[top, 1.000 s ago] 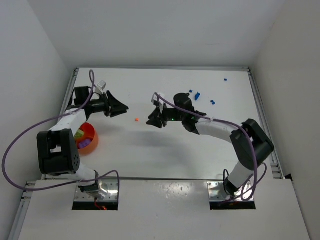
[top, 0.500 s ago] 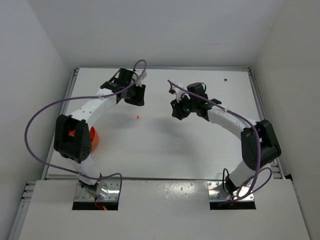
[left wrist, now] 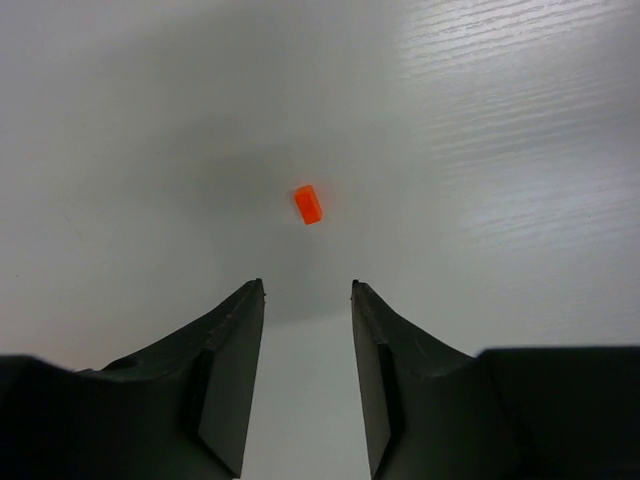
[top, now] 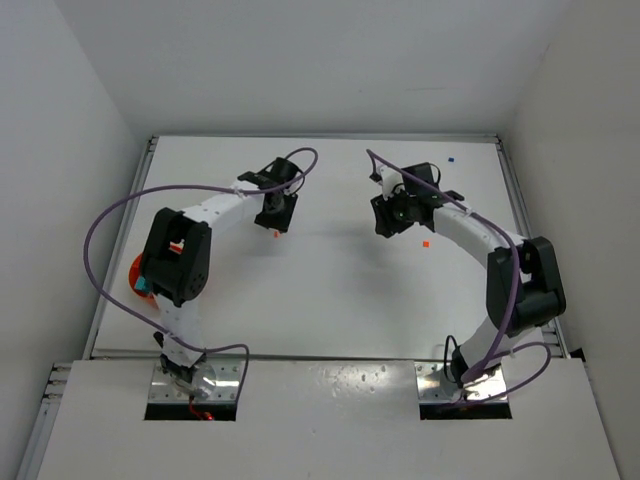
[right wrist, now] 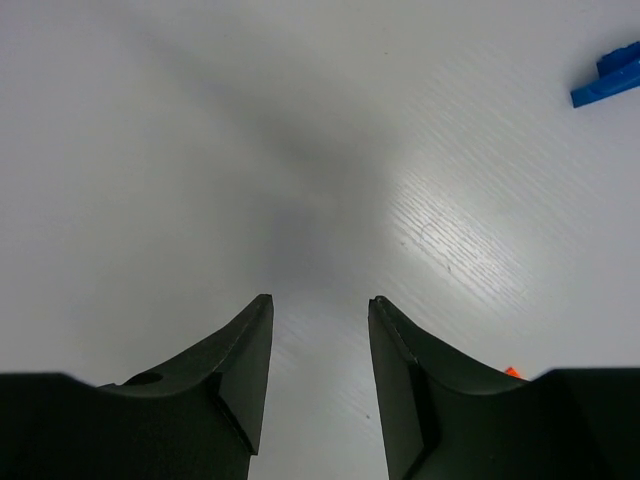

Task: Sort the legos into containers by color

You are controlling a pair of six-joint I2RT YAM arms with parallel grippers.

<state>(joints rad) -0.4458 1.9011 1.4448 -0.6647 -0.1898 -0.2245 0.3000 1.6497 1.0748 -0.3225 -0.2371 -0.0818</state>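
Note:
A tiny orange lego (left wrist: pixel 308 204) lies on the white table just ahead of my left gripper (left wrist: pixel 307 287), whose jaws hang open and empty above it; from above the same lego (top: pixel 276 233) peeks out beside that gripper (top: pixel 274 224). My right gripper (right wrist: pixel 320 300) is open too, over bare table, with nothing between its jaws. A second orange lego (top: pixel 424 243) lies close to the right gripper (top: pixel 385 225), its edge (right wrist: pixel 513 372) showing past the right finger. A blue lego (right wrist: pixel 607 80) sits further off. The orange container (top: pixel 138 272) is mostly hidden behind the left arm.
One small blue lego (top: pixel 451 157) lies near the back right corner. White walls close the table (top: pixel 330 300) in at the back and both sides. Purple cables loop over both arms.
The left arm has moved a little sideways and come down above the orange lego. The right arm has moved back and right, covering the blue legos; a second orange lego now shows beside it.

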